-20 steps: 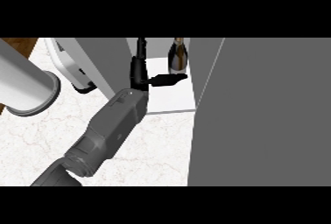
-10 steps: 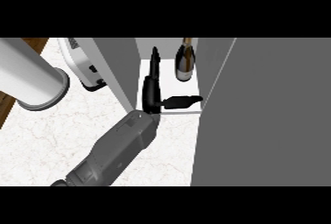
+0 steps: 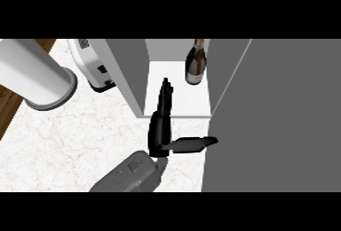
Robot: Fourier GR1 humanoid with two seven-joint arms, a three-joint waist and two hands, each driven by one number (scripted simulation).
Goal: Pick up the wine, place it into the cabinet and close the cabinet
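1. Inside the open cabinet (image 3: 133,67), at the back of its white shelf (image 3: 180,97), the wine (image 3: 194,63) was seen standing upright, a dark bottle with a pale label near its base.
2. The bottle was touched by nothing; it was set well apart from the only hand in view.
3. The left hand (image 3: 160,131) was seen in front of the shelf, black, with its fingers (image 3: 164,92) held straight and together, reaching over the shelf's front edge towards the bottle but stopping short of it.
4. The thumb (image 3: 193,144) was spread out sideways to the right, towards the grey cabinet door (image 3: 279,113); whether it touched the door could not be told.
5. Nothing was held by the hand, which was fully open.
6. The grey forearm (image 3: 130,173) was seen coming in from the lower edge, over the white marbled tabletop (image 3: 73,144).
7. At the cabinet's left, a white appliance (image 3: 93,67) was placed on the tabletop, and a large pale cylinder (image 3: 33,74) was seen further left.
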